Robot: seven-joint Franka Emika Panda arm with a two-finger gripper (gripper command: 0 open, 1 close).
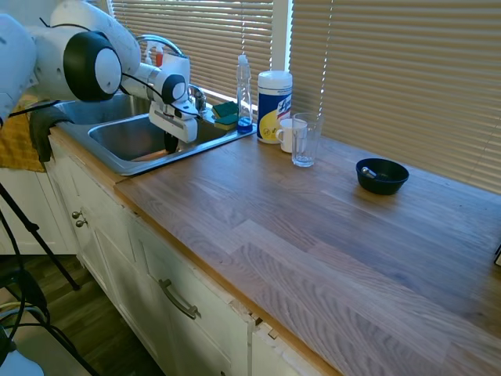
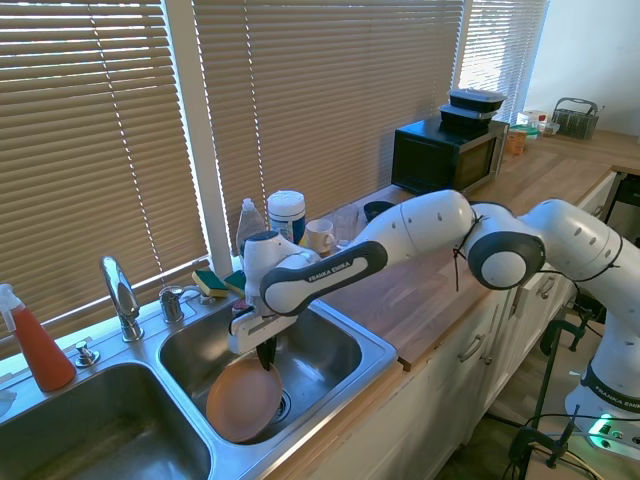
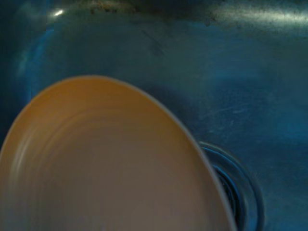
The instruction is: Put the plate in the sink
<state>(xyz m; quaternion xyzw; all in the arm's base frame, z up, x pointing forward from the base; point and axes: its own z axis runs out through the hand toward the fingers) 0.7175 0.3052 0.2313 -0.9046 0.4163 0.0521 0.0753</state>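
The terracotta-orange plate hangs tilted, low inside the right basin of the steel sink, next to the drain. My gripper reaches down into that basin and is shut on the plate's upper rim. In the first exterior view the gripper is down behind the sink's front wall, and only an orange sliver of the plate shows. The plate fills the lower left of the wrist view. I cannot tell whether its lower edge touches the basin floor.
A chrome faucet and a red spray bottle stand behind the sink. Sponges and a soap bottle sit on the sink's rim; a wipes canister, a mug, a glass and a dark bowl sit on the wooden counter.
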